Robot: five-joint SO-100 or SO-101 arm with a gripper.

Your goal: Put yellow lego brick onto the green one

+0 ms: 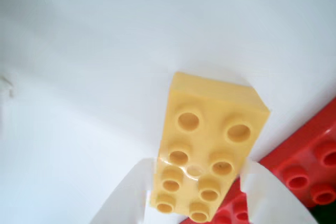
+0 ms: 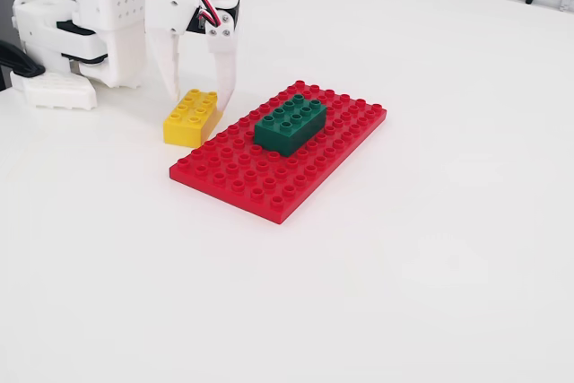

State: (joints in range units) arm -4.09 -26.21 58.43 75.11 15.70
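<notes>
A: The white table (image 2: 430,248) is lying wide and bare in the fixed view, with plain room toward the right and the near edge. What is sitting on it?

B: A flat red baseplate (image 2: 269,187) is lying near the middle, its long edges running diagonally. The green one (image 2: 290,123) is standing on the plate's far half, long sides parallel to the plate's long edge, with rows of red studs showing clear around it.

A: And the yellow lego brick (image 2: 190,117)?

B: It is resting on the bare table just off the plate's left edge — close beside it, though I cannot tell whether the two are touching. In the wrist view the yellow lego brick (image 1: 207,150) is showing its studs, with a corner of the red baseplate (image 1: 310,161) beside it at the lower right.

A: How is the gripper (image 2: 199,94) standing?

B: It is pointing down over the yellow brick's far end, jaws spread — one white finger on each long side. In the wrist view the gripper (image 1: 202,195) is straddling the brick, both fingers right at its sides; whether they are pressing on it yet I cannot tell.

A: Room to move?

B: Left of the brick the table is lying clear in the wrist view; the arm's white base (image 2: 85,29) is standing at the far left.
</notes>
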